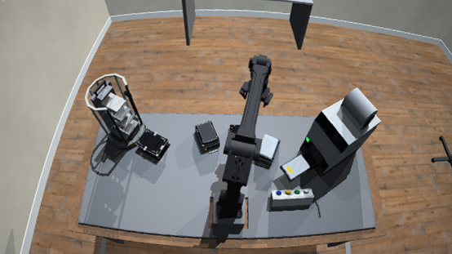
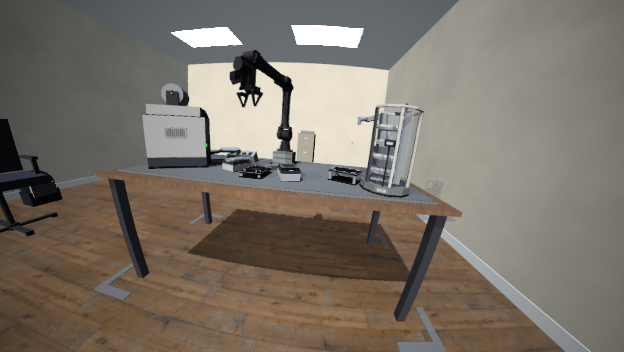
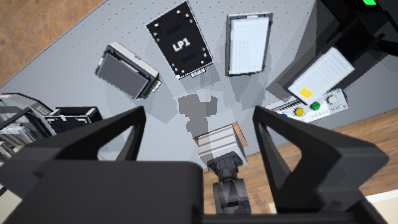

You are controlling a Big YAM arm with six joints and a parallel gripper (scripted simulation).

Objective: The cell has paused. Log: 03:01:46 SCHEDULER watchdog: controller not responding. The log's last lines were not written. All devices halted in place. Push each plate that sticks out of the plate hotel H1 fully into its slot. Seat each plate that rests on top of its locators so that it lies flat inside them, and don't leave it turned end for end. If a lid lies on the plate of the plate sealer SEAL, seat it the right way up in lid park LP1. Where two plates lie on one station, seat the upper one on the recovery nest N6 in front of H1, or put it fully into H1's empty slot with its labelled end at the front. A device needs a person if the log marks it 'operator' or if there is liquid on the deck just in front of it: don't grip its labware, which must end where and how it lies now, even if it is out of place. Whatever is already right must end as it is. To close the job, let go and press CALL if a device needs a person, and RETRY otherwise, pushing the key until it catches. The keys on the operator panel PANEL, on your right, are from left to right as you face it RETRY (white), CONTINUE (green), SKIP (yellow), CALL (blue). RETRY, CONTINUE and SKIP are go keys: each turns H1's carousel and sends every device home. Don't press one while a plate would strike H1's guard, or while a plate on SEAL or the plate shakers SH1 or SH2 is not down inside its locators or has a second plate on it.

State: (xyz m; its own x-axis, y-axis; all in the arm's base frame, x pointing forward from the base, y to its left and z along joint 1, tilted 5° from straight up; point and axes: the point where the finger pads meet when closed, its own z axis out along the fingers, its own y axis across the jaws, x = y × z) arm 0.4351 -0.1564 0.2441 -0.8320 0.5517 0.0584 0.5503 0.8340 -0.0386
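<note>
Grey perforated deck [image 1: 137, 206] is sitting far below the black parallel gripper [image 2: 248, 100], hanging wide open and empty, probably surveying: white plate with yellow patch [image 3: 320, 75] lying on the sealer tray, black LP1 lid park [image 3: 180, 46] unoccupied.

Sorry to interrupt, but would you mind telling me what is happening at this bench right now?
The single black arm is raised high above the grey deck with its tool open and holding nothing. Below it lie the black lid park marked LP1, a white gridded plate beside it, and another white plate with a yellow patch on the sealer's tray. Nothing is gripped.
</note>
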